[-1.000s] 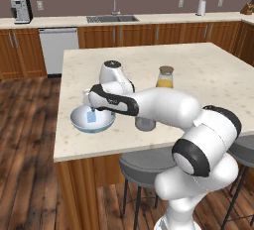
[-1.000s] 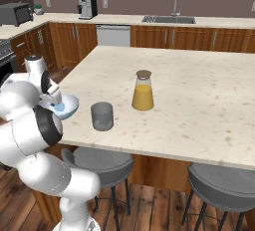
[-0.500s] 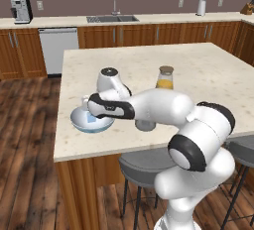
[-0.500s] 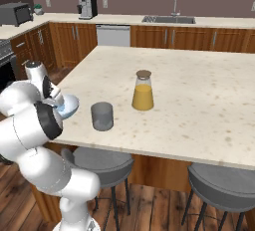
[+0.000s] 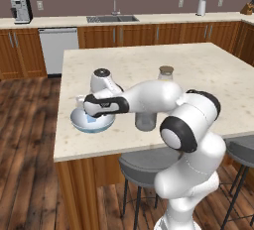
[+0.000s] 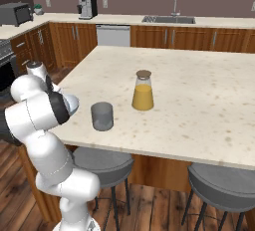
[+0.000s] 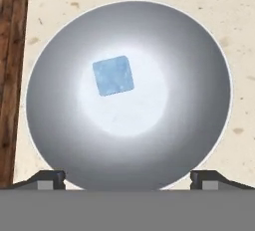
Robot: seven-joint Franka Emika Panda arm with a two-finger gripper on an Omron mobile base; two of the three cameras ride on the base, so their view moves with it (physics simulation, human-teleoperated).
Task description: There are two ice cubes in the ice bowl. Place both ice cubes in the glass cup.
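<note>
The ice bowl (image 7: 55, 125) lies right under my open gripper (image 7: 128, 179), whose two dark fingertips (image 7: 50, 177) stand wide apart at the bowl's near rim. One pale-blue ice cube (image 7: 113, 75) lies inside, a little off centre. From the left base view, my gripper (image 5: 88, 112) hangs just above the bowl (image 5: 79, 123) and the cube (image 5: 91, 119) near the island's left edge. The smoky glass cup (image 5: 145, 121) stands to the bowl's right, behind my forearm. In the right base view the cup (image 6: 102, 116) stands clear and the bowl (image 6: 72, 103) is mostly hidden by my arm.
A tan-lidded jar of orange liquid (image 6: 142, 91) stands behind the cup, farther in on the island (image 5: 198, 70). The island's left edge and the wooden floor (image 7: 10, 75) run close beside the bowl. Two stools (image 6: 224, 185) sit under the near edge.
My hand has shifted slightly left and dropped a little lower over the bowl. The bowl, cup and jar have stayed in place.
</note>
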